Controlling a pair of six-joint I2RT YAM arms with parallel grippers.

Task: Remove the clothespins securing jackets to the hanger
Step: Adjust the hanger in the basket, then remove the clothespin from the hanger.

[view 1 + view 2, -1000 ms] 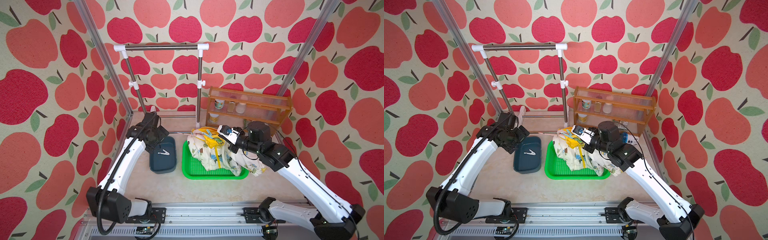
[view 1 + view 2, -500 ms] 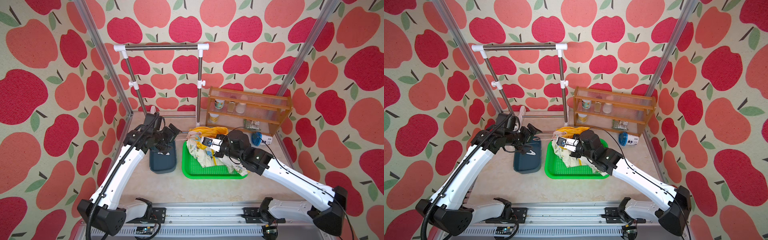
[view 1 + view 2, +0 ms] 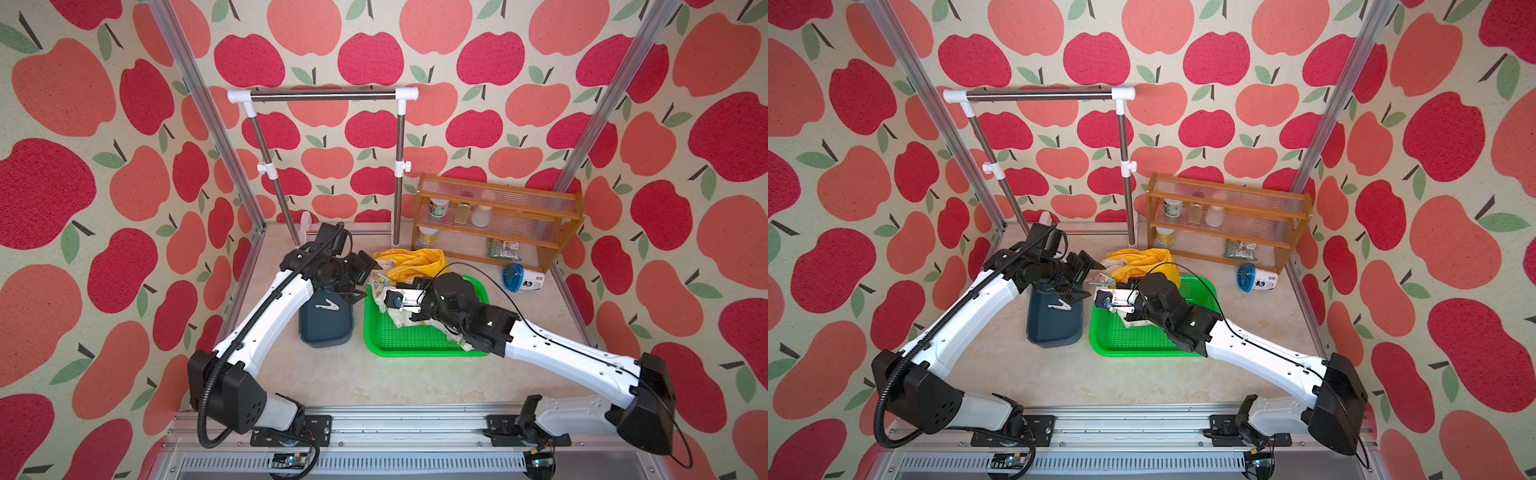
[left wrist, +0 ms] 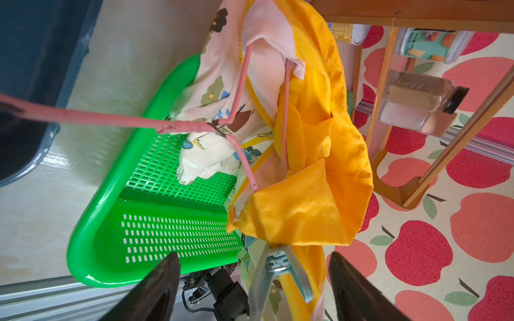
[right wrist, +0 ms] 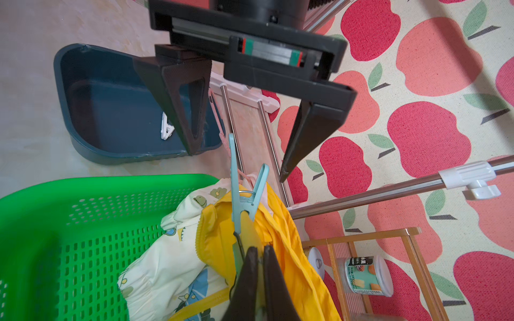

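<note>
Your left gripper stands wide open, its fingers on either side of the handle ends of the pale-blue clothespin, touching neither. Your right gripper is clamped on the yellow lining of the jacket, just beside the clip's biting end. The jacket lies partly in the green tray, and the pink wire hanger runs into its neck. Another clothespin lies in the dark blue bin, so I judge you are on the second and last clip. Next, close the left fingers squarely on both handles until the clip's mouth opens. Then draw it off along its own line, with the right grip holding the fabric taut.
</note>
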